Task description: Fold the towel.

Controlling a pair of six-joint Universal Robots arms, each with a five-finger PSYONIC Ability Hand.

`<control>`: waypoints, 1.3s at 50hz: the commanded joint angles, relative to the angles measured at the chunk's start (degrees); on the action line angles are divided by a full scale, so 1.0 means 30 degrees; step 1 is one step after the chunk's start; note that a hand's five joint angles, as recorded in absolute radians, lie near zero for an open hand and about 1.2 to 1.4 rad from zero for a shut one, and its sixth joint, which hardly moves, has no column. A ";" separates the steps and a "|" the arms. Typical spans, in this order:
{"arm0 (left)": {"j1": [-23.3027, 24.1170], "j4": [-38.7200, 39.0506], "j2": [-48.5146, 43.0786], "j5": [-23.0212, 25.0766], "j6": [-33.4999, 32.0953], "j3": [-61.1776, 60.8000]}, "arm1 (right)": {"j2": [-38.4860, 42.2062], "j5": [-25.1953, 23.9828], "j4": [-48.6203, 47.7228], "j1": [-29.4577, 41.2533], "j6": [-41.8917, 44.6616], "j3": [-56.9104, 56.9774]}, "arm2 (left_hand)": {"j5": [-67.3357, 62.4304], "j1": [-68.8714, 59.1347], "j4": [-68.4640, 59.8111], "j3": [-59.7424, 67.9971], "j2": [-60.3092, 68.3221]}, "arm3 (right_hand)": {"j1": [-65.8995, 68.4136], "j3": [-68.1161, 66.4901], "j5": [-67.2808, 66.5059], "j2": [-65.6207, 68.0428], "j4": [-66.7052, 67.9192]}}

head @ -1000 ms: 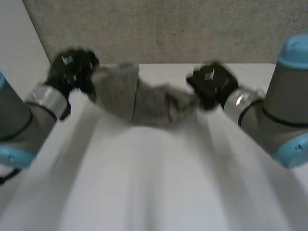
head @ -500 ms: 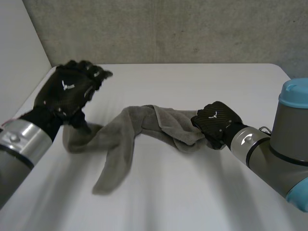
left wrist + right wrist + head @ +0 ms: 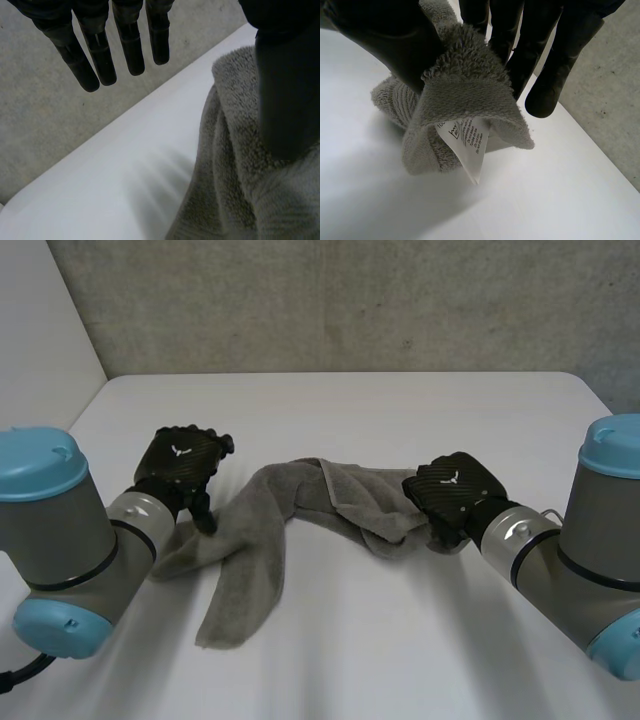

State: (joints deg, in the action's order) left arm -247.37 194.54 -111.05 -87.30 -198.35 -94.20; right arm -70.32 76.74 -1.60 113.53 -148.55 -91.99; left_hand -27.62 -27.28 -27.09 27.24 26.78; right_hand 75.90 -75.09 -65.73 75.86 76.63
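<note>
Towel (image 3: 262, 530) of grey terry lies crumpled and rope-like on the white surface (image 3: 400, 640). At one end of it sits the left robot hand (image 3: 180, 462), its fingers (image 3: 100, 55) straight and spread clear of the cloth and its thumb (image 3: 282, 90) resting on the pile. The right robot hand (image 3: 450, 485) pinches the towel's opposite corner between thumb and fingers, just beside the white care label (image 3: 467, 142).

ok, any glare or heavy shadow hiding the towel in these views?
Head view: soft, even light, no glare on the table, and the towel shows its folds plainly. Right wrist view: the towel throws a soft shadow on the table under the corner that the right hand pinches; the white label stands out. Left wrist view: no glare, towel evenly lit beside the left hand.
</note>
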 commanded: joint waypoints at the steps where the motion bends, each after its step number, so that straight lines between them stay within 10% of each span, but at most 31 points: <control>1: -0.0307 -0.0424 -0.0045 0.0213 -0.0008 -0.0240 | 0.0500 -0.0005 0.0005 -0.0547 0.0064 0.0137 | 0.4370 0.0924 0.0858 -0.0908 -0.0754 | 0.1367 -0.1635 -0.1423 0.1379 0.1124; 24: -0.0365 -0.3822 -0.0191 0.1883 0.0022 -0.0387 | 0.1408 -0.0005 0.0005 -0.0547 0.0123 0.0341 | 0.2464 -0.0983 -0.1048 0.0998 0.1152 | 0.1367 -0.1635 -0.1423 0.1379 0.1124; 36: -0.0395 -0.2682 -0.2999 0.1125 -0.0534 0.3030 | 0.2697 -0.0034 -0.0932 -0.0284 0.0357 0.2187 | -1.4107 -1.7554 -1.7619 1.7569 1.7723 | 0.1367 -0.1635 -0.1423 0.1379 0.1124; 49: -0.0746 0.1656 -0.1334 -0.2336 -0.0095 1.1654 | -0.0608 0.2162 -1.5017 -0.0312 -0.0839 0.5175 | -1.4126 -1.7572 -1.7638 1.7587 1.7742 | 0.1367 -0.1635 -0.1423 0.1379 0.1124; 65: -0.0746 0.4293 0.0131 0.0623 -0.0242 0.5531 | 0.1550 0.0557 -0.3816 -0.0488 -0.1169 0.6758 | -1.4126 -1.7572 -1.7638 1.7587 1.7742 | 0.1367 -0.1635 -0.1423 0.1379 0.1124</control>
State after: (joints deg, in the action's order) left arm -249.24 207.21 -110.52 -90.37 -198.72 -67.13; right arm -71.11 81.87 -29.18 112.21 -153.77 -73.01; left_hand -85.89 -84.08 -87.39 88.59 86.74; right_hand 76.11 -75.07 -65.73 75.87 76.63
